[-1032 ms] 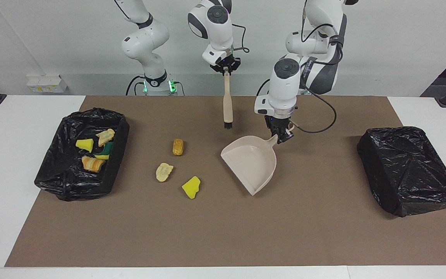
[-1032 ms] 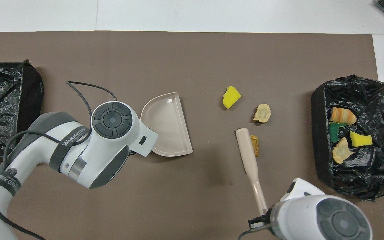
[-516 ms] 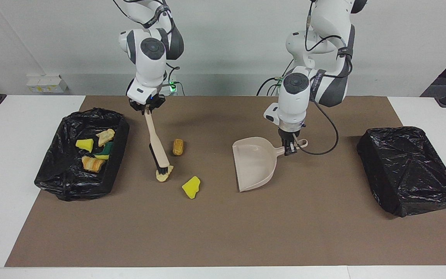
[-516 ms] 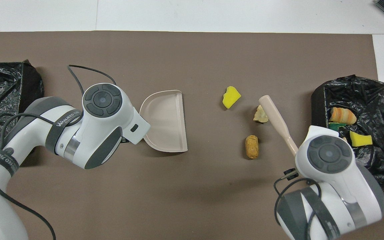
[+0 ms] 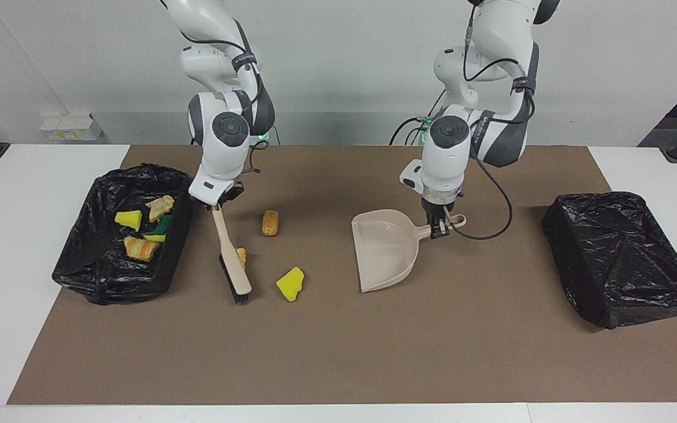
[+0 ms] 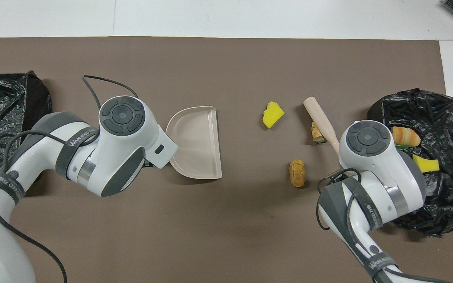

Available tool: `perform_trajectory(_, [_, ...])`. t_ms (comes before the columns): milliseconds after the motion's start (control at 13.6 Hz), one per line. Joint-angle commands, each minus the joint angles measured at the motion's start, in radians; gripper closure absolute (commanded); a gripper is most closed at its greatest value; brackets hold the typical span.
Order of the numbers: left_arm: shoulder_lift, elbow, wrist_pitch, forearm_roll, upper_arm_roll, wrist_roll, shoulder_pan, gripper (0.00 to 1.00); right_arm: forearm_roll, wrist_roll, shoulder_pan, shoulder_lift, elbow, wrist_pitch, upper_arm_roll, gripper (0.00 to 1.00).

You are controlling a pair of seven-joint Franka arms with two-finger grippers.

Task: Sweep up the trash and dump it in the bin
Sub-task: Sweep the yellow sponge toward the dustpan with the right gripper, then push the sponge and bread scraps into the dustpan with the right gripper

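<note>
Three pieces of trash lie on the brown mat: a tan lump [image 5: 270,222] [image 6: 297,173], a yellow sponge chunk [image 5: 290,284] [image 6: 273,114] farther from the robots, and a pale lump [image 5: 241,256] [image 6: 317,133] half hidden by the brush. My right gripper [image 5: 216,204] is shut on the handle of the beige brush [image 5: 231,258] [image 6: 320,121]. The brush slants down with its bristles at the mat, between the pale lump and the bin [image 5: 109,282] [image 6: 439,103]. My left gripper [image 5: 439,227] is shut on the handle of the beige dustpan [image 5: 385,249] [image 6: 197,143], whose open mouth faces the scraps.
The bin at the right arm's end is lined with a black bag and holds several yellow and tan scraps [image 5: 138,232]. A second black-bagged box [image 5: 620,258] [image 6: 2,118] sits at the left arm's end. White table borders the mat.
My right arm swung the brush from mid-table toward the bin and lowered it beside the pale lump, nudging it. The dustpan turned its mouth toward the scraps and shifted slightly.
</note>
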Motion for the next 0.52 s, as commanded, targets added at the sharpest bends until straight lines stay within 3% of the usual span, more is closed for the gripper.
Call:
perform_trajectory(0, [-0.005, -0.004, -0.011, 0.021, -0.010, 0.005, 0.011, 1.00, 0.140, 0.075, 0.001, 0.034, 0.017, -0.009, 0.014, 1.00])
perform_trajectory(442, [-0.022, -0.038, -0.012, 0.021, -0.010, -0.017, 0.008, 1.00, 0.396, 0.167, 0.134, 0.090, 0.063, 0.012, 0.019, 1.00])
